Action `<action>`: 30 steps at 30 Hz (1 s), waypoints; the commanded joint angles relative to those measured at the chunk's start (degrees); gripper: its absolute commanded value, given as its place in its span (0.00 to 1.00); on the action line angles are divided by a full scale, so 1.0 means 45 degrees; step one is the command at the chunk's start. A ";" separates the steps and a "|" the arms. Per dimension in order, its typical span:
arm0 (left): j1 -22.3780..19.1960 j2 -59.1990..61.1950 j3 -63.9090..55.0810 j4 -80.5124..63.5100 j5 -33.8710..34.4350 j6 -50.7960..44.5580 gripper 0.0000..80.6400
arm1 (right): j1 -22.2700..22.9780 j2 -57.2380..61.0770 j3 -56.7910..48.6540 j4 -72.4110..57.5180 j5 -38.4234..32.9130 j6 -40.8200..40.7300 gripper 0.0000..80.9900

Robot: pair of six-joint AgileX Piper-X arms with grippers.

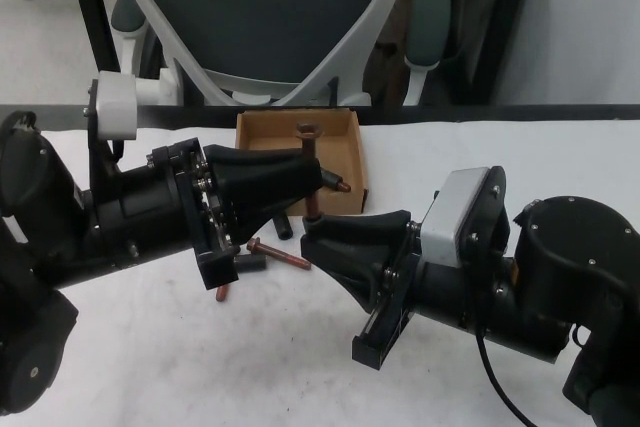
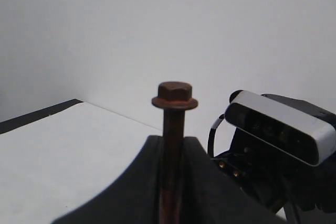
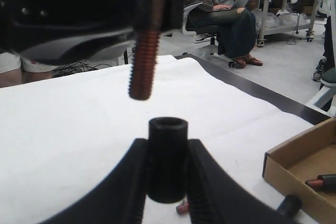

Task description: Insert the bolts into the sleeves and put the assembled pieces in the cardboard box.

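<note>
My left gripper (image 1: 322, 175) is shut on a rusty bolt (image 2: 174, 109), which it holds upright with the hex head on top. The bolt's head (image 1: 308, 132) shows in front of the cardboard box (image 1: 254, 152). My right gripper (image 1: 308, 230) sits just below, shut on a black sleeve (image 3: 168, 157) with its bore facing up. The bolt's threaded end (image 3: 144, 65) hangs a short way above the sleeve's mouth, slightly off to one side, and does not touch it. One assembled piece (image 3: 322, 181) lies inside the cardboard box (image 3: 294, 157).
On the white bench beside the box lie a loose bolt (image 1: 281, 252), a second bolt (image 1: 222, 292) and loose black sleeves (image 1: 250, 264). Another loose sleeve (image 3: 289, 204) lies by the box corner. Beyond the bench's far edge stands an office chair (image 1: 270, 7).
</note>
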 commanded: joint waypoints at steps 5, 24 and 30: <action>-0.0027 -0.0092 -0.0017 -0.0359 0.0288 0.0502 0.01 | -0.0054 -0.0075 -0.0125 -0.0661 -0.0264 0.0079 0.00; -0.0027 -0.0092 -0.0017 0.0180 0.0288 0.1356 0.01 | -0.0031 -0.0075 -0.0011 -0.1127 -0.0664 0.0203 0.00; -0.0027 -0.0092 -0.0017 0.0180 0.0288 0.1356 0.01 | -0.0031 -0.0075 -0.0011 -0.1714 -0.0664 0.0403 0.00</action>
